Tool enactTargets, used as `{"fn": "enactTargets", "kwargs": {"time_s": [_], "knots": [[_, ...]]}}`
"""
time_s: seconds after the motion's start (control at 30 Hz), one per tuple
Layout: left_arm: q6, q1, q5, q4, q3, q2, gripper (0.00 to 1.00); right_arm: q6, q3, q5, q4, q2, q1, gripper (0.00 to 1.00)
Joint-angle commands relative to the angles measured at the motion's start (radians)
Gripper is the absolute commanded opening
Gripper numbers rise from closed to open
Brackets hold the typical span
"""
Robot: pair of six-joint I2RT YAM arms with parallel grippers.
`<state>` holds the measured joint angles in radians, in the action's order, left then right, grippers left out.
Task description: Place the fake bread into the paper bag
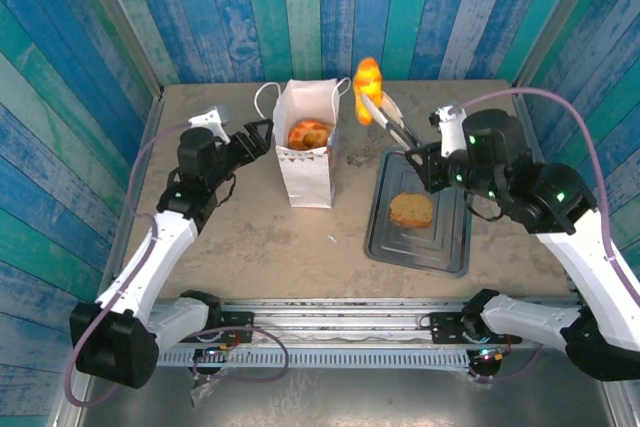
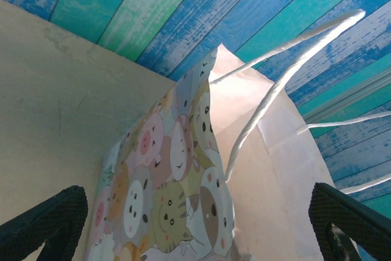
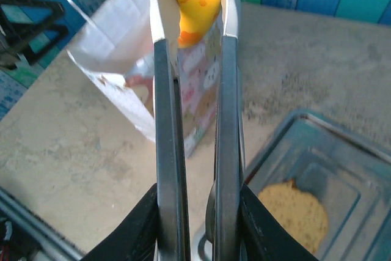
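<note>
Pastry [image 1: 367, 77] is being held near the part-filled paper bag [image 1: 305, 172] by the table's [image 1: 250, 247] far edge in tongs [image 1: 392, 122] clamped by the right claw [image 1: 422, 163], left claw [image 1: 262, 137] spread, one slice [image 1: 411, 210] waiting on the tray [image 1: 445, 247].

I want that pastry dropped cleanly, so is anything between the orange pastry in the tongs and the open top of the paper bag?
Yes, the bag's right handle loop. The orange pastry, pinched in the metal tongs, hangs just right of the paper bag, whose mouth stands open, with a golden-brown pastry already inside.
</note>
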<state>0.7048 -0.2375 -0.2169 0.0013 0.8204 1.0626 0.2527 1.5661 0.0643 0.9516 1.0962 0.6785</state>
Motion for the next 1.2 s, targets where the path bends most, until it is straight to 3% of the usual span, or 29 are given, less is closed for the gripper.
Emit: {"fn": "enactTargets", "kwargs": {"time_s": [0.0,0.2,0.6,0.87,1.17], "knots": [[0.036,0.000,-0.051,0.046,0.041,0.034,0.94,-0.091,0.060,0.010,-0.114,0.031,0.000,0.29],[0.061,0.000,-0.072,0.067,0.052,0.077,0.89,-0.120,0.105,-0.022,-0.174,0.089,0.033,0.29],[0.085,0.000,-0.109,0.104,0.060,0.137,0.74,-0.105,0.173,0.065,-0.206,0.250,0.159,0.29],[0.076,0.000,-0.107,0.104,0.051,0.139,0.65,-0.076,0.185,0.129,-0.152,0.346,0.165,0.30],[0.081,0.000,-0.131,0.122,0.045,0.148,0.47,-0.082,0.213,0.156,-0.078,0.432,0.165,0.31]]}}
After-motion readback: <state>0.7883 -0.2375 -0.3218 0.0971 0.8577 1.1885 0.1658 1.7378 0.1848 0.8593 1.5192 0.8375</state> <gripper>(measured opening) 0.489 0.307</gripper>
